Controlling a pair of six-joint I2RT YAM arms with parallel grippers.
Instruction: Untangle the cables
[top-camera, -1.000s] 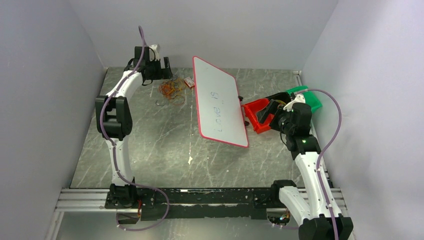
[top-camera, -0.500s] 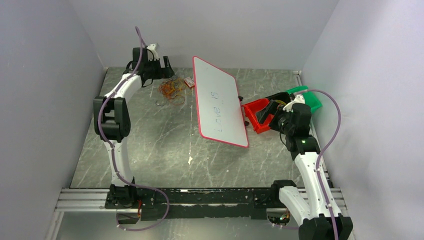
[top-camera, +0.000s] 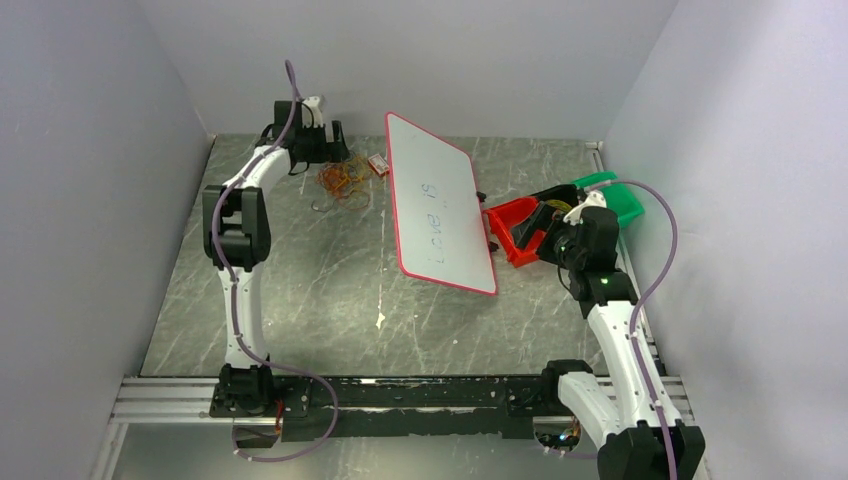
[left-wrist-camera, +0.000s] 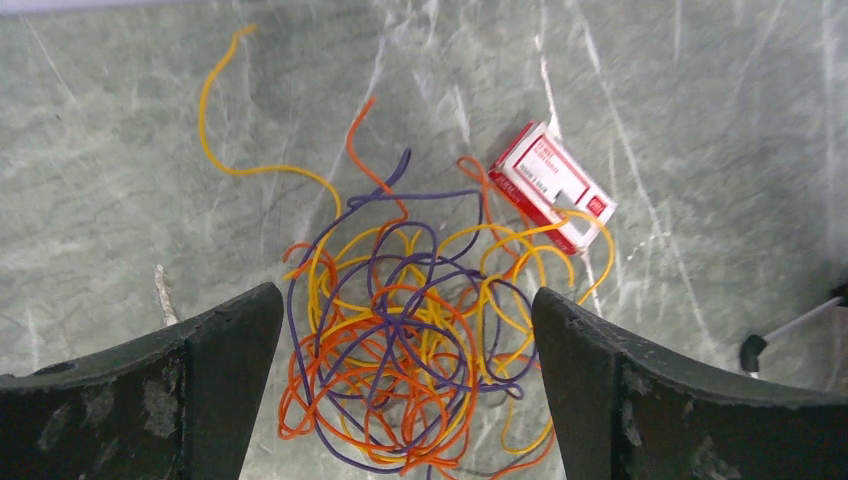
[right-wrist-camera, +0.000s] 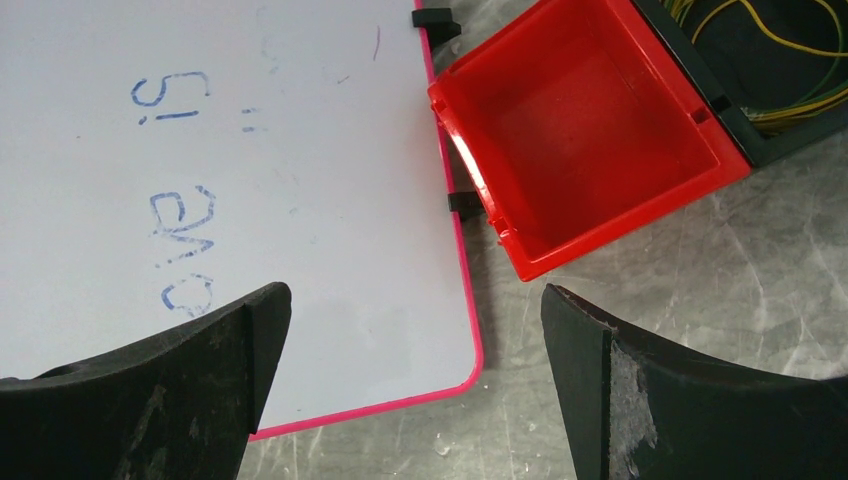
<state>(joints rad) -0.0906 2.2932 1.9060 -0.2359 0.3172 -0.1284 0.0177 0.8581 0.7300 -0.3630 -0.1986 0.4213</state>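
**Left gripper (left-wrist-camera: 405, 300) spread wide over the cables (left-wrist-camera: 400, 370); right gripper (right-wrist-camera: 415, 300) likewise agape, well apart from them.**
The bunch lies directly below the left pincer, between its two dark fingers. It is roughly round with no clear long axis, and loose orange and yellow tails run out beyond the fingertips. The strands are thin, wiry, densely crossed loops in orange, yellow and purple, lying on a smooth marbled table (left-wrist-camera: 100, 150). A small red-and-white box (left-wrist-camera: 552, 186) touches the bunch just past one fingertip. The left arm is judged nearer.
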